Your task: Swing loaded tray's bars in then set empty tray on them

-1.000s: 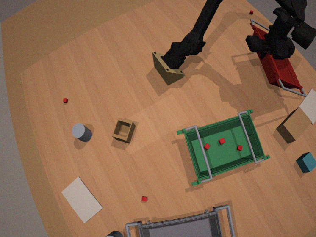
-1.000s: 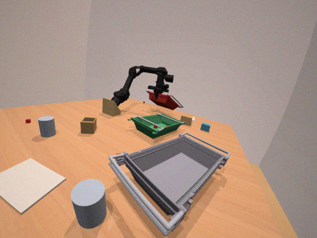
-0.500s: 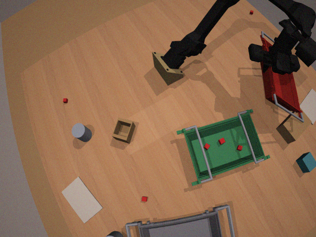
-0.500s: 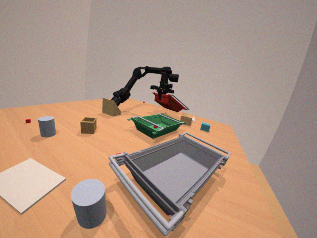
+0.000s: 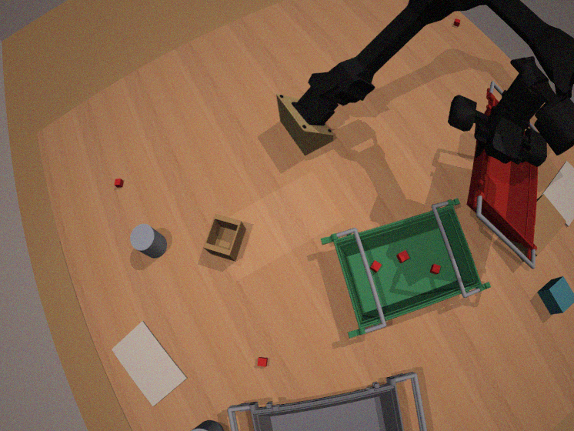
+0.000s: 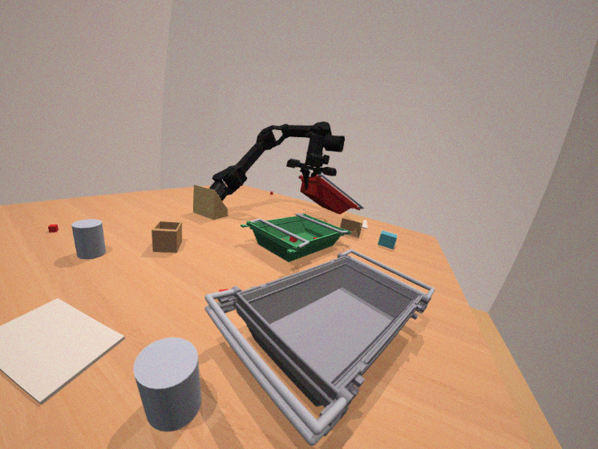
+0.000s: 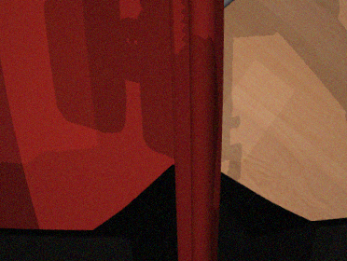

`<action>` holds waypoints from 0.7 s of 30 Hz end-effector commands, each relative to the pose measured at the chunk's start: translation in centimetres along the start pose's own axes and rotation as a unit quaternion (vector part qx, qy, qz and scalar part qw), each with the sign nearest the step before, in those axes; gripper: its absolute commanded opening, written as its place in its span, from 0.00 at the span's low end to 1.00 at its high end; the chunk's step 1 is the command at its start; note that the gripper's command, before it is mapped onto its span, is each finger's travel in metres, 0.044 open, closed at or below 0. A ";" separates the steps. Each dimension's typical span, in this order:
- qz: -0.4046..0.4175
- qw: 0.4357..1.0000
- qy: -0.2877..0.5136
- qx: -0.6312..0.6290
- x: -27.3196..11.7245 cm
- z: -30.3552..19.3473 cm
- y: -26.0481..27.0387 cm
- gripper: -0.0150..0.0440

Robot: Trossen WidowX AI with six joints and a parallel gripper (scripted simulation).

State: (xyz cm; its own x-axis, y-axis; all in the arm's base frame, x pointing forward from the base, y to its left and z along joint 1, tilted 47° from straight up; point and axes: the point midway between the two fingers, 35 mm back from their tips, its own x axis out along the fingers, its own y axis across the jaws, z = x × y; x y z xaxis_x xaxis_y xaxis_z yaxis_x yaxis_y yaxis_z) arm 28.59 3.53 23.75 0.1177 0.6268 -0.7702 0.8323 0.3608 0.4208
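The loaded green tray [image 5: 461, 245] [image 6: 270, 241] stands on the table with small red blocks [image 5: 403, 255] [image 6: 292, 238] inside. Its left bar [image 5: 369, 278] [image 6: 284, 232] and right bar [image 5: 449, 250] [image 6: 321, 224] lie across its top, near the two ends. My gripper [image 6: 307, 184] [image 7: 189, 175] is shut on a side wall of the empty red tray [image 5: 502, 190] [image 6: 333, 196] [image 7: 93, 186]. The red tray hangs in the air beyond the green tray's right end, tilted down toward the right in the exterior view. In the top view my fingertips are hidden.
A large grey tray [image 5: 333, 412] [image 6: 333, 328] stands at the front. A teal block [image 5: 557, 295] [image 6: 387, 240] and a tan block [image 6: 351, 226] stand on the right. An open brown box [image 5: 225, 236] [image 6: 166, 236] and a grey cylinder [image 5: 143, 237] [image 6: 89, 239] stand on the left.
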 end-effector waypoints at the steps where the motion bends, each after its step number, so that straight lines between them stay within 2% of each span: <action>1: 0.007 0.999 -0.008 0.034 -0.6 1.9 0.0 0.25; 21: 0.009 0.979 -0.007 0.202 -1.4 11.1 -3.1 0.25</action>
State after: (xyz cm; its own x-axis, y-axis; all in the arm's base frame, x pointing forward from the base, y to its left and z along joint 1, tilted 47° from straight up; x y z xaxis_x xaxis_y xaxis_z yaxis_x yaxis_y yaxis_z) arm 31.57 -4.45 18.55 0.1179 0.6262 -0.7707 0.9690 0.0970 0.2270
